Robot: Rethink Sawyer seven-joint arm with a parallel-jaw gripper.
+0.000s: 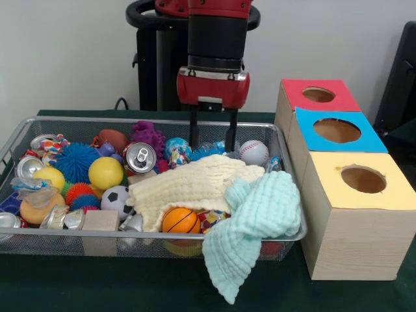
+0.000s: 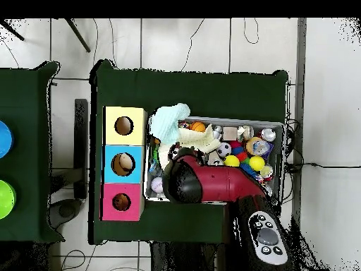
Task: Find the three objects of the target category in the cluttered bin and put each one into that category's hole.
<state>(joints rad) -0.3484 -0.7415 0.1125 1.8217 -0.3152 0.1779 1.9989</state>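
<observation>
Fingers on the red and black gripper (image 1: 212, 133) are spread apart and holding nothing, two thin black prongs reaching down into the back of the wire mesh bin (image 1: 290, 235), just behind the cream waffle-weave cloth (image 1: 195, 182).

Progress is hard to call. From overhead, something pale sits inside the blue-topped wooden box (image 2: 124, 164)'s hole, so maybe one item has gone in there, but I can't tell what it is. The holes in the yellow-topped wooden box (image 1: 359, 224) and the red-topped wooden box (image 1: 316, 95) look dark and empty from both angles. My guess is most of the sorting is still ahead.

Which category is the target isn't shown, so candidates are everywhere. Relative to the cream cloth: a small white baseball (image 1: 253, 152) just behind its far corner, an orange mini basketball (image 1: 180, 220) tucked under its front edge, a shiny aluminium can (image 1: 140, 157) and a smooth yellow ball (image 1: 106, 173) beside it, plus a spiky blue rubber ball (image 1: 77, 162) further out that side. A mint green waffle cloth (image 1: 255, 227) overlaps the cream one and droops over the bin's front rim onto the dark green surface (image 1: 78, 286). Those cloths probably hide stuff underneath.
</observation>
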